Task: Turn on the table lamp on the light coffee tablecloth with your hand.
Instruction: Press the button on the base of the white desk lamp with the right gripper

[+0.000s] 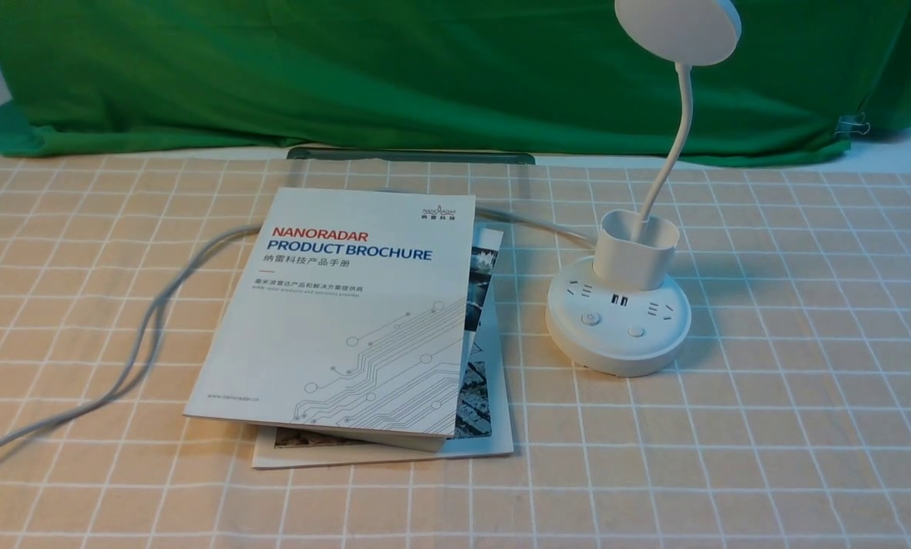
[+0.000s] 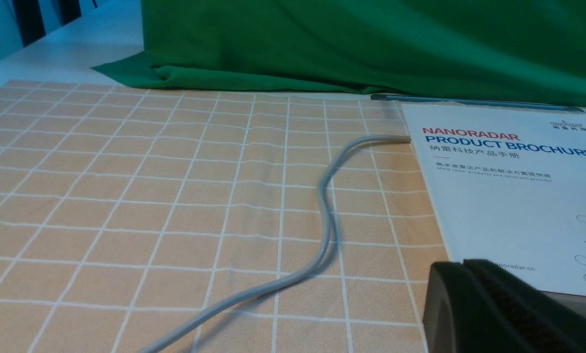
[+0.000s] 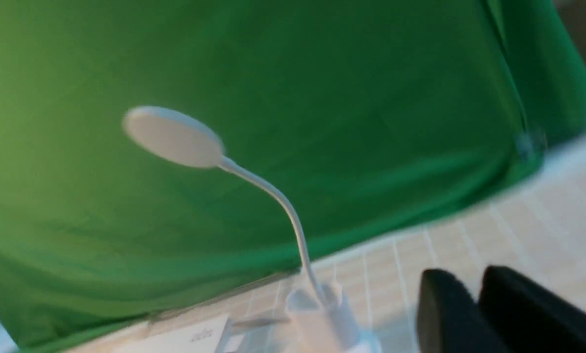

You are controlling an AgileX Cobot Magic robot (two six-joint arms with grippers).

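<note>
One white lamp (image 1: 619, 309) stands on the checked tan tablecloth (image 1: 768, 427), just right of two stacked brochures (image 1: 348, 320). Its base shows two buttons (image 1: 591, 319). One grey cable (image 1: 144, 335) trails off left. The left gripper (image 2: 464, 274) has its fingers pressed together, empty. The right gripper (image 3: 474, 294) faces the lamp, its fingers slightly apart.

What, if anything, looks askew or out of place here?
The top brochure lies skewed over the booklet beneath, with the grey cable snaking under it. The lamp stands upright; nothing looks spilled or damaged.
</note>
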